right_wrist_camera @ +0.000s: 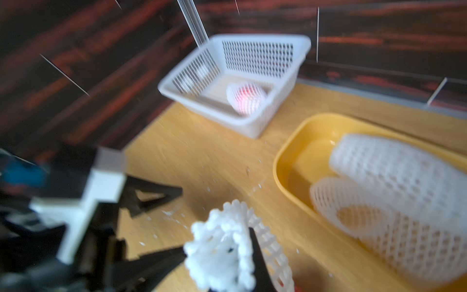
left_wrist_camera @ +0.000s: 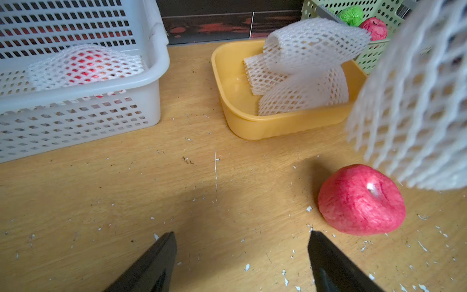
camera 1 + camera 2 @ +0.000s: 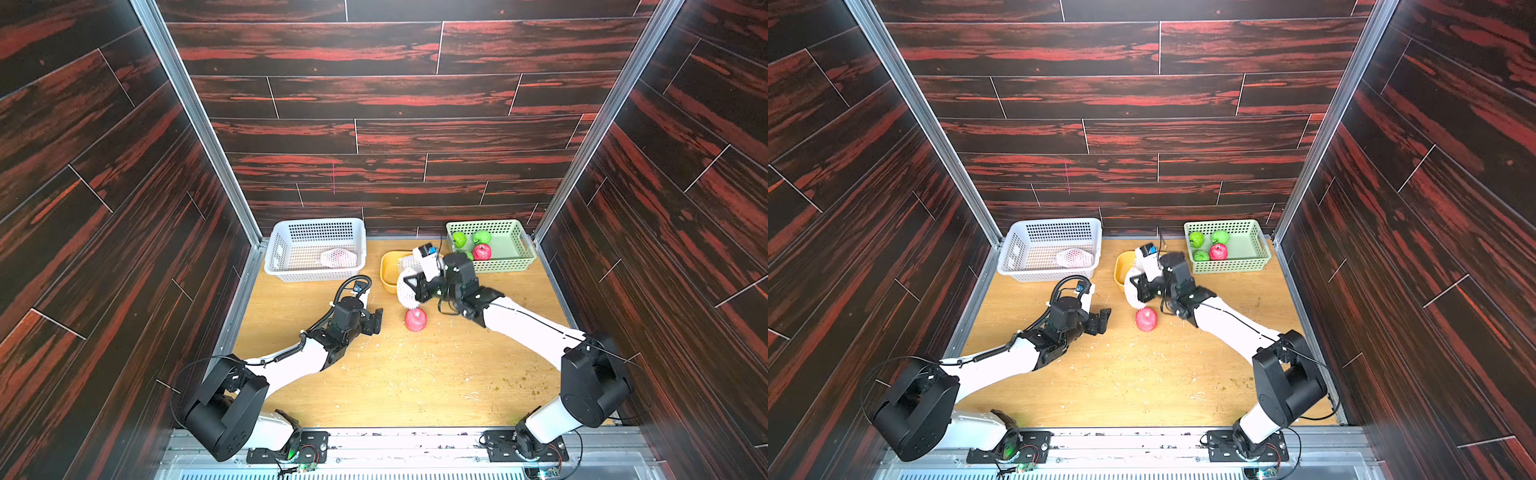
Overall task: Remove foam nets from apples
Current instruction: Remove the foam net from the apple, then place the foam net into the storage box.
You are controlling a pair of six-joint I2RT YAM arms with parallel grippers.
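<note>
A bare red apple (image 3: 415,319) (image 2: 361,199) lies on the wooden table. Just above it hangs an empty white foam net (image 3: 405,291) (image 2: 414,101), bunched at its top end between the fingers of my right gripper (image 3: 417,286) (image 1: 219,242), which is shut on it. My left gripper (image 3: 376,322) (image 2: 242,237) hovers low to the left of the apple, open, with nothing between its fingers. Another red apple, in its foam net (image 3: 338,257) (image 2: 86,67), lies in the white basket (image 3: 316,276).
A yellow tub (image 3: 384,270) (image 2: 252,126) behind the right gripper holds loose empty nets (image 2: 303,68). The green basket (image 3: 505,266) at the back right holds bare green apples (image 3: 459,240) and a red one (image 3: 482,251). White foam crumbs litter the table.
</note>
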